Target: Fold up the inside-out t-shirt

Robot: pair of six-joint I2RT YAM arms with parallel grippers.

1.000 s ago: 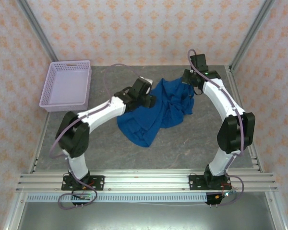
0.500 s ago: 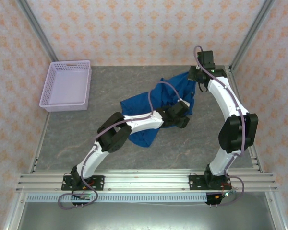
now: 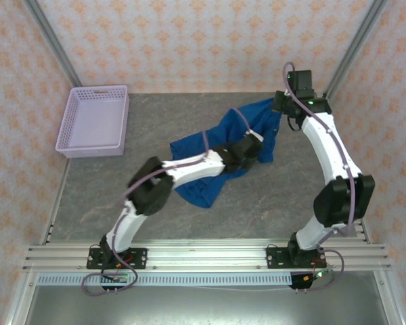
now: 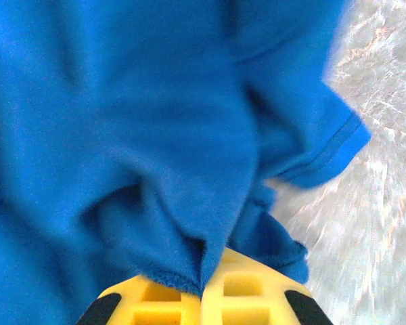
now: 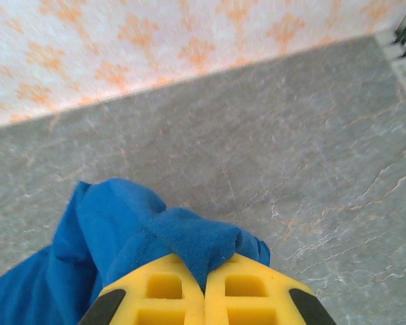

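Blue t-shirt [image 3: 197, 188] lies crumpled on the counter [image 3: 122, 196], its long axis running from the right fingers [image 3: 282, 108] past the left fingers [image 3: 252, 150]. Left wrist: pinched on a hem fold, cloth spreading ahead. Right wrist: clamped on a corner.

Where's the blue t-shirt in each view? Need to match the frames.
Top external: t-shirt lies crumpled from table centre toward the far right.
Left wrist: t-shirt covers left and centre, a fold pinched in the left gripper.
Right wrist: t-shirt at bottom left, an edge pinched in the right gripper.
Shared landmark: the grey marbled table.
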